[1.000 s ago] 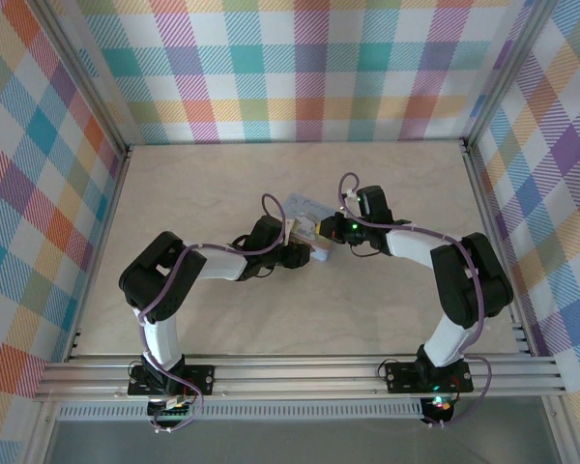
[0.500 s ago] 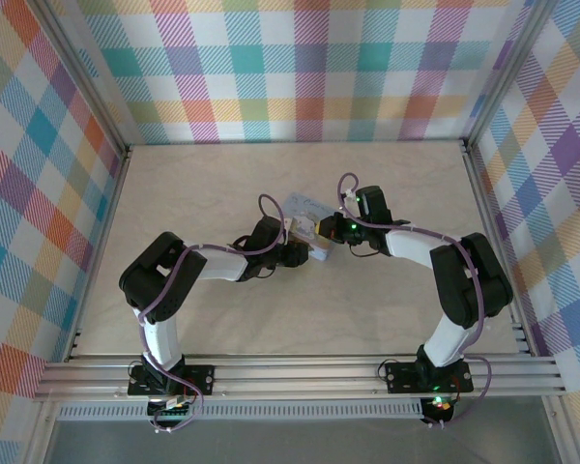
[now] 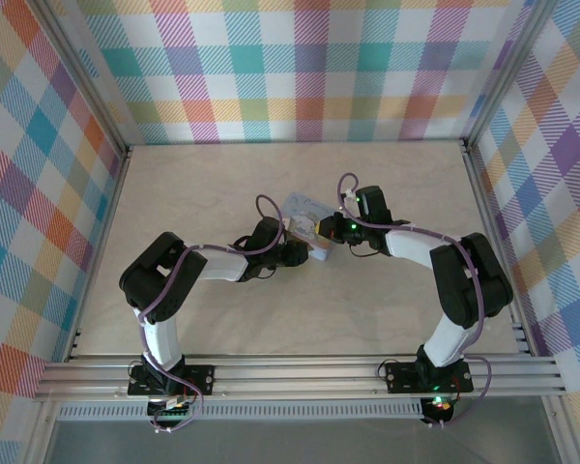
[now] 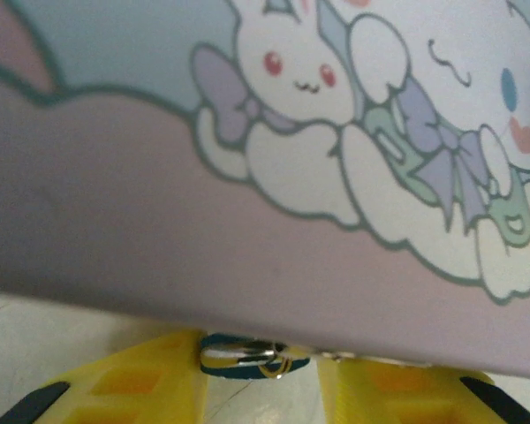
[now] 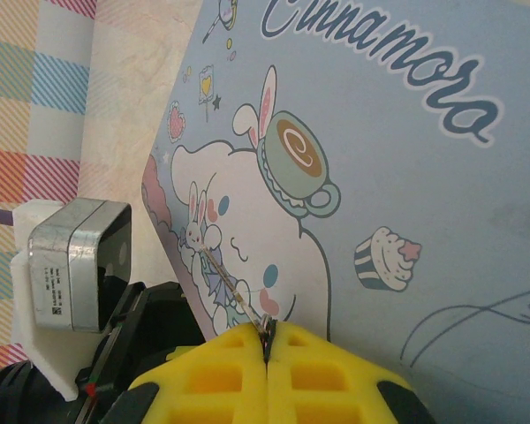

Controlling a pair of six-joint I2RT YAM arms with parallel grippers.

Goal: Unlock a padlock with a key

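Padlock in left tool, key in right tool

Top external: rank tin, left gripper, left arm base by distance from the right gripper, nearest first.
1. Tin: at the right gripper fingertips, table centre.
2. Left gripper: at the tin's left edge.
3. Left arm base: near edge, bottom left.

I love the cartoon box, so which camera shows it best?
The right wrist view: the tin is sharp, with its cartoon characters, cupcake and lettering plain to see. The left wrist view gives a blurry close-up of one part; the top view shows it tiny.
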